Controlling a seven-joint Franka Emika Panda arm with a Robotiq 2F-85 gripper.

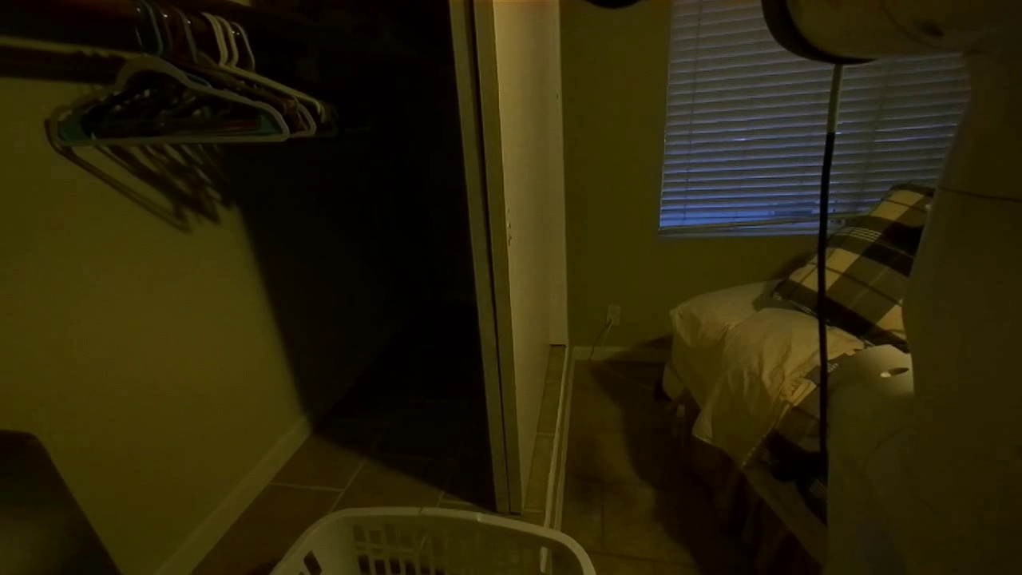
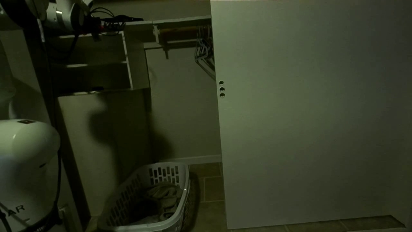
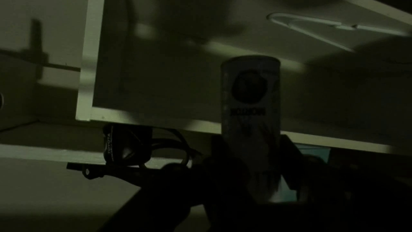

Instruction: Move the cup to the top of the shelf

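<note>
Wrist view only — canister (image 3: 250, 122) (MORTON label) in gripper (image 3: 252, 143).

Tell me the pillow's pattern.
Plaid: the pillow has dark bands on a pale ground, seen best in an exterior view.

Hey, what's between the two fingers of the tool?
A cylindrical canister marked MORTON sits between the fingers of the tool; the wrist view shows this.
</note>
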